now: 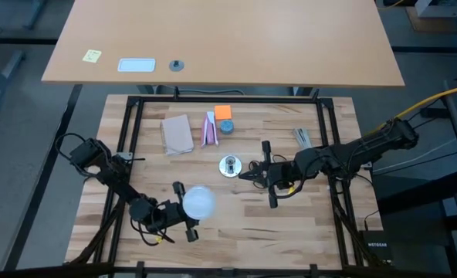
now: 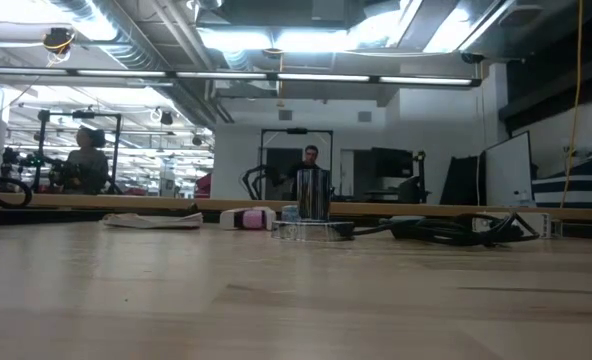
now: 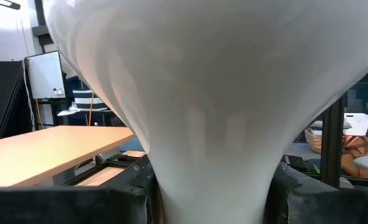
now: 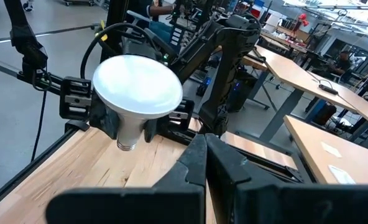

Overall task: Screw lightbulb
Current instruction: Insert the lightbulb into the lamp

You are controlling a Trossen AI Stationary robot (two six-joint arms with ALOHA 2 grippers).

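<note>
High view shows your left end effector (image 1: 181, 218) pinching the lightbulb (image 1: 198, 201) by its neck, well short of the socket (image 1: 229, 166); your right end effector (image 1: 257, 174), pressed together, is high above the table. Bring the bulb's threaded base squarely over the socket before turning. Socket threads are too small to make out.

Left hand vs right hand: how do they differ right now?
The left hand is shut on the lightbulb, gripping its narrow neck; the right hand is shut on nothing. In the high view, the left hand sits at the table's near-left part, while the right hand points at the silvery socket mid-table. Both arms are dark and held well above the wood.
</note>
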